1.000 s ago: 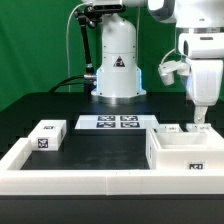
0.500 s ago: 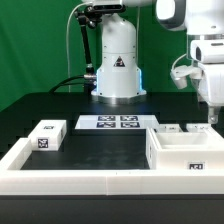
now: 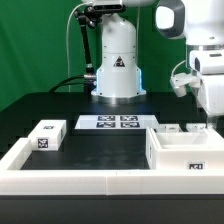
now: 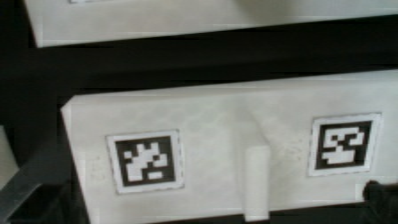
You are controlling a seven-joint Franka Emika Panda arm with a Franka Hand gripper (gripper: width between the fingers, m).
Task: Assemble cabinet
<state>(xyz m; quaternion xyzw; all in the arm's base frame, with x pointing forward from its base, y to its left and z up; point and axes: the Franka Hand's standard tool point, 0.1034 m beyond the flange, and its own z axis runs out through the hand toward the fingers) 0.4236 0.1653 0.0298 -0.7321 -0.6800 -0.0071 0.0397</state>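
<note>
The cabinet [image 3: 184, 151], a large white open box with a tag on its front, stands at the exterior view's right front. My gripper [image 3: 207, 121] hangs just behind it, low over small white tagged parts [image 3: 196, 128]. In the wrist view a flat white part [image 4: 231, 120] with two tags and a raised ridge lies right below the gripper [image 4: 199, 205]. The dark fingertips [image 4: 25, 203] stand wide apart at its two sides. The jaws are open and hold nothing.
A small white tagged block [image 3: 45, 135] sits at the exterior view's left. The marker board [image 3: 118, 122] lies in front of the robot base [image 3: 117, 62]. A long low white border wall [image 3: 80, 181] runs along the front. Another white tagged piece [image 4: 196, 20] lies beyond the part.
The arm has moved toward the exterior view's right and a little lower, still over the small parts behind the cabinet.
</note>
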